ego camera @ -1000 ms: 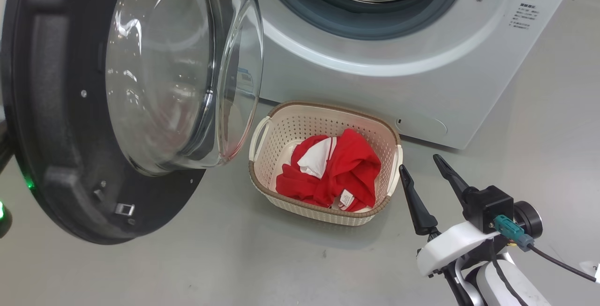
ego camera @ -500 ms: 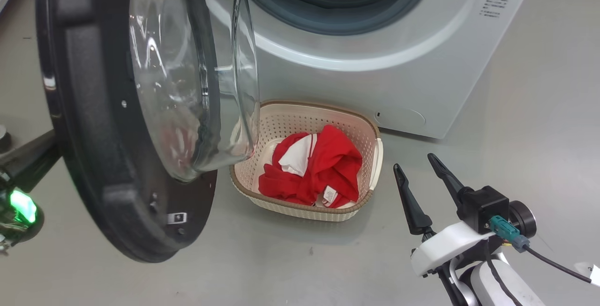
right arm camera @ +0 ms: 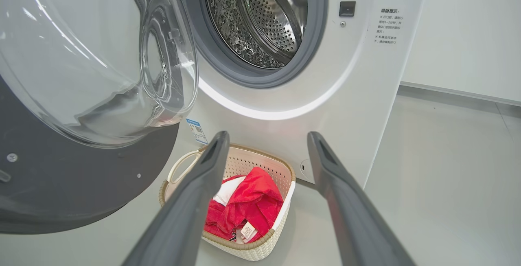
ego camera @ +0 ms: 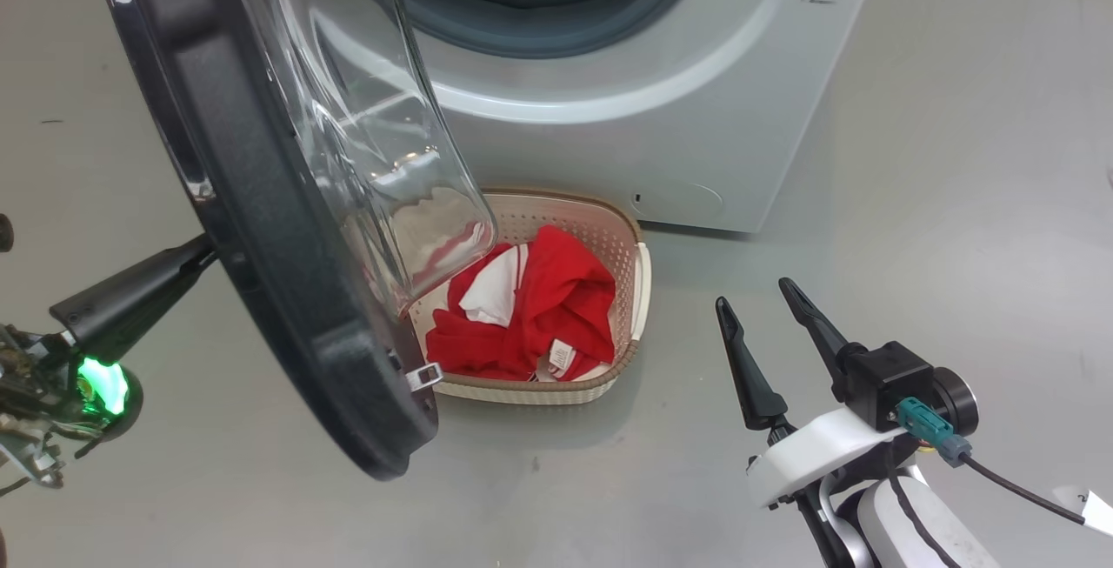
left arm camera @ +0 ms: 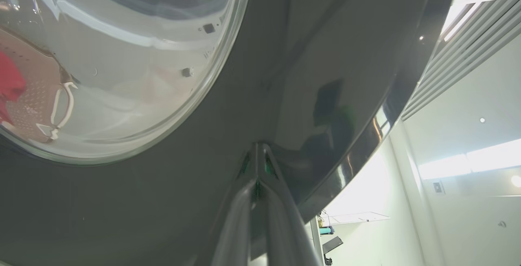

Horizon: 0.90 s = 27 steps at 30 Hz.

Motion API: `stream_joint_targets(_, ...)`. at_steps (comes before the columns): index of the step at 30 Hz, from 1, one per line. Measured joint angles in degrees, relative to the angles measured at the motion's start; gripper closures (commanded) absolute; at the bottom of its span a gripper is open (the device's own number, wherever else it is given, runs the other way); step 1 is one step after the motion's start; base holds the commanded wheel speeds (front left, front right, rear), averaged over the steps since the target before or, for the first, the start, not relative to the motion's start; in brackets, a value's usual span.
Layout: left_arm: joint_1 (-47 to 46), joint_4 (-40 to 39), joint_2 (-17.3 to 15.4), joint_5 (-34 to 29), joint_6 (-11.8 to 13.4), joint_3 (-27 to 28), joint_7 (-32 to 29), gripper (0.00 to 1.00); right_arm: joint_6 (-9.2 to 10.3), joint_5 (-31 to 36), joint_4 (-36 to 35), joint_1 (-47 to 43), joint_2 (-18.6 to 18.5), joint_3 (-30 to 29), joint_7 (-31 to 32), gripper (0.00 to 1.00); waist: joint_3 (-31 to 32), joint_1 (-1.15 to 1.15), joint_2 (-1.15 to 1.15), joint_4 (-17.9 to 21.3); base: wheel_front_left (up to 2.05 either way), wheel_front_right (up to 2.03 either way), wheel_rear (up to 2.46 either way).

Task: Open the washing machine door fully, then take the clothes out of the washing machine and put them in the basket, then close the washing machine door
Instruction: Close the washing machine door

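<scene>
Before me the grey floor (ego camera: 956, 159) is smooth and faintly glossy. The washing machine (ego camera: 661, 107) stands on it, and the basket (ego camera: 641, 277) sits on the floor just in front of the machine's base, below its round opening.

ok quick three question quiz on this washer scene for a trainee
1. True or false: the clothes lie in the basket.
2. The left gripper is: A) open above the basket; B) shut, its tips at the black outer face of the washing machine door; C) shut on the clothes.
3. One word: is the right gripper open or shut?

Key: 1 true. 2 B. 3 open, holding nothing.
</scene>
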<state>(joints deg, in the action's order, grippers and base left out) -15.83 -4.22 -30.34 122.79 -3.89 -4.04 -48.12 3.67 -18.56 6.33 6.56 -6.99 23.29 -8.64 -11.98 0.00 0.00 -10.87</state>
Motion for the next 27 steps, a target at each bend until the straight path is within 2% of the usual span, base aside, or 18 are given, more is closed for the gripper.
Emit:
stream_joint_targets(13,-0.1,-4.4,0.9,0.7,0.3,-1.3,-0.2,1.00,-0.02,-0.1,0.5,1.4,1.2,0.8,-0.8,0.00,-1.9,0.00,0.00,6.3,0.00,0.00,0.00)
stream_joint_targets(27,-3.4,-8.0,0.7,0.6,3.6,-1.8,0.3,1.00,-0.02,-0.7,0.7,3.3,2.1,1.1,-2.4,0.00,-6.2,0.00,0.00,13.5,0.00,0.00,0.00)
